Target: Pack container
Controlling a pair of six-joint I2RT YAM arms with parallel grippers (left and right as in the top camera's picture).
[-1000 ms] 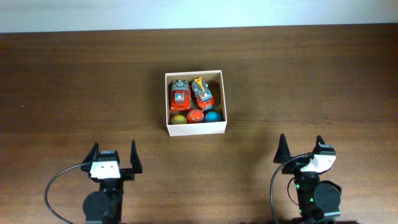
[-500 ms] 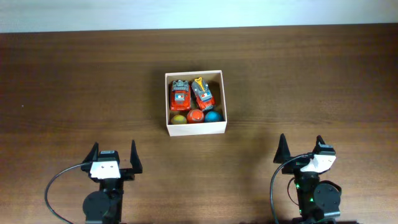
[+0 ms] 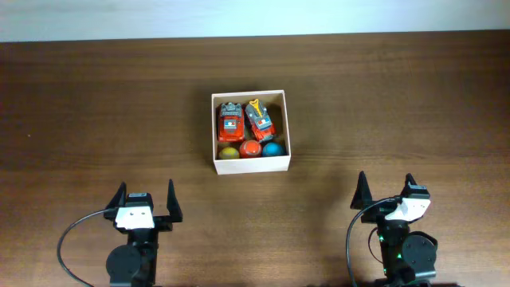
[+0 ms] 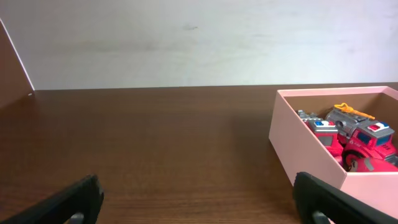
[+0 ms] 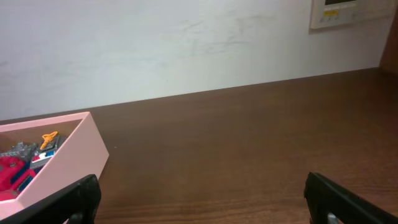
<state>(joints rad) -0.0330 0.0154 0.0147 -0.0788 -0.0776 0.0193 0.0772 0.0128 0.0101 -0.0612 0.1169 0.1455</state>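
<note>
Your container (image 3: 249, 165) looks packed: two toy trucks (image 3: 231, 122) and three balls (image 3: 251, 149) sit inside, ahead of the left fingers (image 3: 171, 201) and right fingers (image 3: 359, 191), both spread wide and empty. Nothing seems left to do.

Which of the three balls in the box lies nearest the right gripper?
The blue ball, at the row's end toward the right gripper; the orange ball sits in the middle, the yellow ball at the other end.
</note>
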